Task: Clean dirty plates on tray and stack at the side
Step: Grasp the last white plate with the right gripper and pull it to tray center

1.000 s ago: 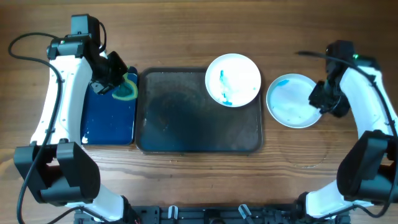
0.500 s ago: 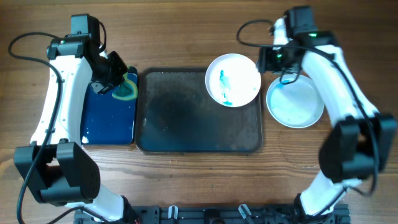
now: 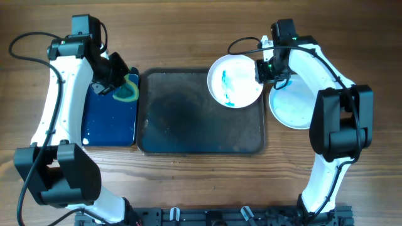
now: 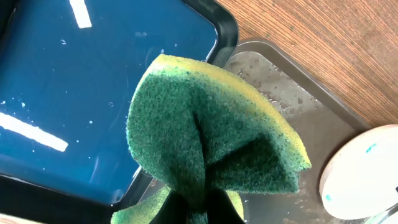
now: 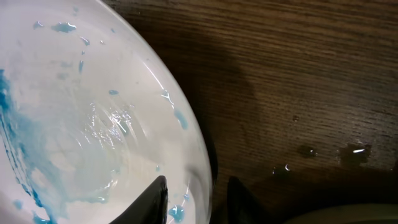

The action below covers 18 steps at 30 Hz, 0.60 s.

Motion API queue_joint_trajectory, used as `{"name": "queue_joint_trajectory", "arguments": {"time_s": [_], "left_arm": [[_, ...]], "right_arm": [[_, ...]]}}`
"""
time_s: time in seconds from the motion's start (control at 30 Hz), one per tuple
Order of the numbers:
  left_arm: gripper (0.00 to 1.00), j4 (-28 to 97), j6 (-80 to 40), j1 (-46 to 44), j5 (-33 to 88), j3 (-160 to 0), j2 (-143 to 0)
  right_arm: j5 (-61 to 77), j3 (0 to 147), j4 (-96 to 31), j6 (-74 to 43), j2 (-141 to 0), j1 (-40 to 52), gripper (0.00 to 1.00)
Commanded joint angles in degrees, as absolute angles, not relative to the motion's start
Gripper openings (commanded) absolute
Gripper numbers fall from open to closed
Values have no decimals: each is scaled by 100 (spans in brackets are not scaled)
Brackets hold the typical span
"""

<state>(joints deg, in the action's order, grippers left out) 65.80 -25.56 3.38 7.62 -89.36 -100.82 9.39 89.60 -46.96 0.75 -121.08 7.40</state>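
Right gripper (image 3: pixel 262 70) swung away from side plate (image 3: pixel 295 107) on worktop (image 3: pixel 188 37), now at right rim of smeared plate (image 3: pixel 233 80) on tray (image 3: pixel 188 125) far-right corner; jaws spread astride rim, not clamped. Left gripper (image 4: pixel 194 210) unmoved, jaws pinching green sponge (image 4: pixel 205 130) over blue tray (image 4: pixel 74 93). Likely grabbing next plate for wiping

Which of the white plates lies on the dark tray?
The plate with teal streaks, at the tray's upper right corner seen from overhead; the other plate rests on the wood beside it.

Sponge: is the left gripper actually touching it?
Touching. The left wrist view shows the sponge folded and pinched between the dark fingers of the left gripper at the frame's bottom.
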Motion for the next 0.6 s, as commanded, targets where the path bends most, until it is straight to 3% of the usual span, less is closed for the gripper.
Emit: {"name": "queue_joint_trajectory", "arguments": {"time_s": [0.0, 0.1, 0.4, 0.57], "left_arm": [[4, 6584, -2438, 320, 849, -9000, -10029], [4, 6582, -2440, 320, 849, -9000, -10029], [4, 6582, -2443, 320, 851, -9000, -10029], [4, 6584, -2440, 233, 849, -9000, -10029]], "right_arm": [[974, 8888, -4560, 145, -12158, 733, 23], [1111, 8761, -4447, 84, -12175, 733, 4], [1323, 8980, -5011, -913, -11345, 821, 4], [1295, 8866, -5424, -2045, -11028, 1542, 4]]}}
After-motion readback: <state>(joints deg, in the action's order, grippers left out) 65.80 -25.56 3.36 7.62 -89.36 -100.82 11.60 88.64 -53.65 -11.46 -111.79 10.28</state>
